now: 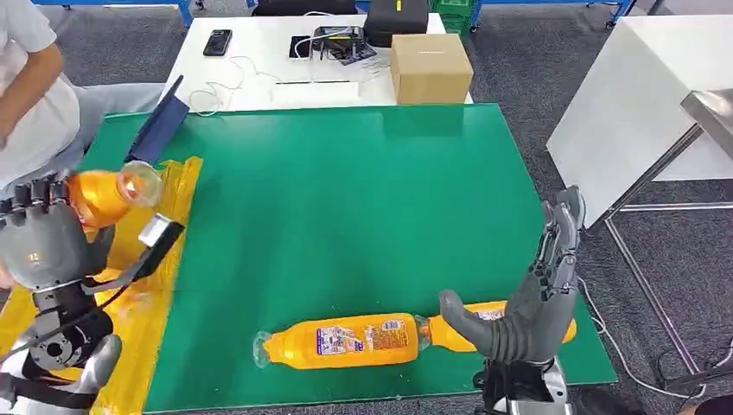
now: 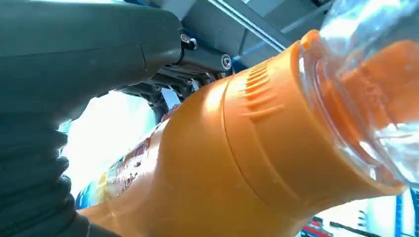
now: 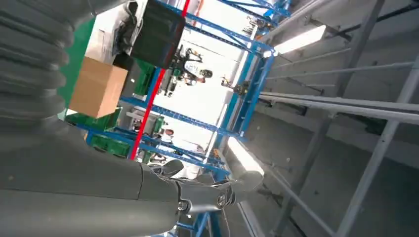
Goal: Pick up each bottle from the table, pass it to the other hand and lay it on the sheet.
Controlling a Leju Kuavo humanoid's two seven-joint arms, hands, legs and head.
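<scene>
The left robot hand (image 1: pixel 39 233) grips an orange bottle (image 1: pixel 108 194) above the yellow sheet (image 1: pixel 160 259) at the left edge of the green worktop (image 1: pixel 346 207). The bottle's clear end points right and slightly away from the robot. In the left wrist view the same bottle (image 2: pixel 237 163) lies directly against the thumb (image 2: pixel 89 44), with its label partly visible beneath the hand.

The right robot hand (image 1: pixel 540 294) stands raised over the near right corner of the worktop, fingers extended and apart, thumb spread to the left, holding nothing. In the right wrist view its thumb (image 3: pixel 123 197) is seen against shelving and ceiling structure.

Two further orange bottles lie on their sides on the near part of the worktop. The labelled bottle (image 1: pixel 341 341) lies left of the right robot hand. The second bottle (image 1: pixel 449 324) lies end to end with it and is partly hidden behind the right robot hand.

A cardboard box (image 1: pixel 430 67) sits on the white table (image 1: pixel 259 52) beyond the worktop. A person (image 1: pixel 30 95) sits at far left.
</scene>
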